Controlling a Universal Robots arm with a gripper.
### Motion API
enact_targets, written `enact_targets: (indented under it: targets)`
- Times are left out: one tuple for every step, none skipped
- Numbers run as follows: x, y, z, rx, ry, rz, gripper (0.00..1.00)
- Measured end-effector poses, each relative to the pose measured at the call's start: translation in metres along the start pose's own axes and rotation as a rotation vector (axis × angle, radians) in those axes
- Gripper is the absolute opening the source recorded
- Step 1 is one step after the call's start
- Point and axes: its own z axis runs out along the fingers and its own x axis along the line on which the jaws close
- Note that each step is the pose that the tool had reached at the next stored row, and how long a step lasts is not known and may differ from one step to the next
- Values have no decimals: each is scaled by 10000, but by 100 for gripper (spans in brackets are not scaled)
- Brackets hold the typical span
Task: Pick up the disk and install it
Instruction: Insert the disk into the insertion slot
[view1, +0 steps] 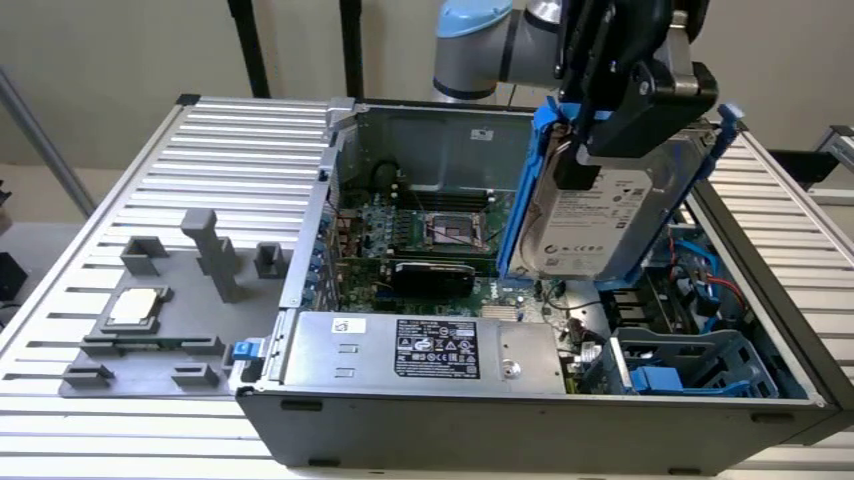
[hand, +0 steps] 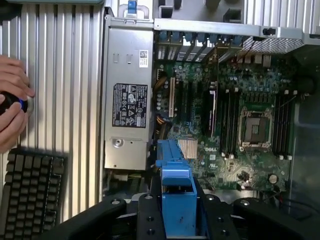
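Note:
The disk (view1: 594, 215), a silver-grey hard drive with a white label in a bright blue frame, hangs on edge and slightly tilted above the open computer case (view1: 534, 400). My black gripper (view1: 594, 150) is shut on its upper end. The drive is over the case's right half in the exterior view, between the motherboard (view1: 427, 230) and the blue drive bay (view1: 681, 370). In the wrist view the blue frame (hand: 175, 190) runs between my fingers (hand: 145, 215), with the motherboard (hand: 240, 120) and the power supply (hand: 127, 105) beyond it.
A grey fixture plate (view1: 160, 340) at the exterior view's left carries a small square silver chip (view1: 138, 305) and upright posts. The ribbed metal table (view1: 227, 130) surrounds the case. A person's hand (hand: 10, 110) and a keyboard (hand: 30, 190) lie beside the case.

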Motion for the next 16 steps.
enact_targets:
  targets:
    - [20,-35,-2,0,1,-2,0]
    - [41,-70,-3,-1,1,-1,0]
    - [61,-105,-4,-1,0,0,0]
    - [79,-136,-6,-2,0,0,0]
    - [101,-173,-7,-2,0,-1,0]
    - [120,-206,-8,-2,0,-1,0]
    - [141,-241,-10,-3,0,-1,0]
    - [160,-273,-11,-3,0,0,0]
    - [181,-307,-12,-4,0,0,0]
    - [202,-340,-14,-5,0,-1,0]
    - [224,-373,-15,-7,0,0,0]
    - [245,-403,-17,-9,0,0,0]
    - [267,-433,-18,-10,0,0,0]
    - [288,-460,-20,-13,1,0,0]
    - [309,-488,-20,-16,-1,0,0]
    - [331,-516,-22,-18,0,0,0]
